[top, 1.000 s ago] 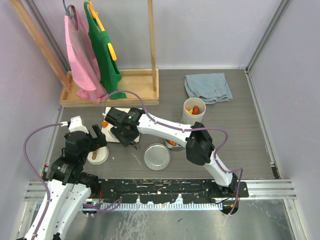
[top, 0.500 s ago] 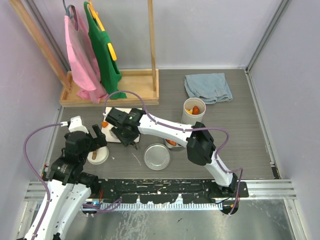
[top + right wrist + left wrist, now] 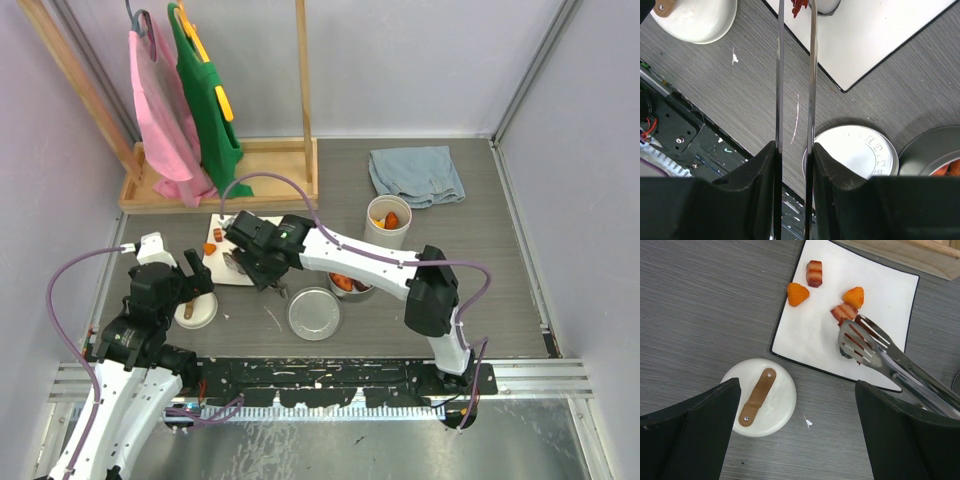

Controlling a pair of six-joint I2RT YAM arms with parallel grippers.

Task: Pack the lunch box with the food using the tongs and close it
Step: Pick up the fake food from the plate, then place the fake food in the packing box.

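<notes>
The tongs [image 3: 879, 351] reach over the white square plate [image 3: 810, 335], and my right gripper [image 3: 795, 150] is shut on their two thin arms [image 3: 779, 75]. A small red piece of food [image 3: 799, 6] sits between the tong tips. Orange [image 3: 797, 294] and red-brown [image 3: 814, 273] pieces lie on the plate. The white lid with its brown handle [image 3: 760, 396] rests on the table below my open left gripper [image 3: 800, 440]. The steel tin [image 3: 350, 285] holds orange pieces, and its flat lid [image 3: 314, 313] lies beside it. The white tub [image 3: 388, 225] stands further back with food inside.
A blue cloth [image 3: 415, 175] lies at the back right. A wooden rack [image 3: 240, 170] with pink and green garments stands at the back left. The arms' black base rail [image 3: 330, 385] runs along the near edge.
My right arm has risen slightly with the tongs, uncovering more of the plate. The tong arms have been squeezed closer together. The left arm has stayed put.
</notes>
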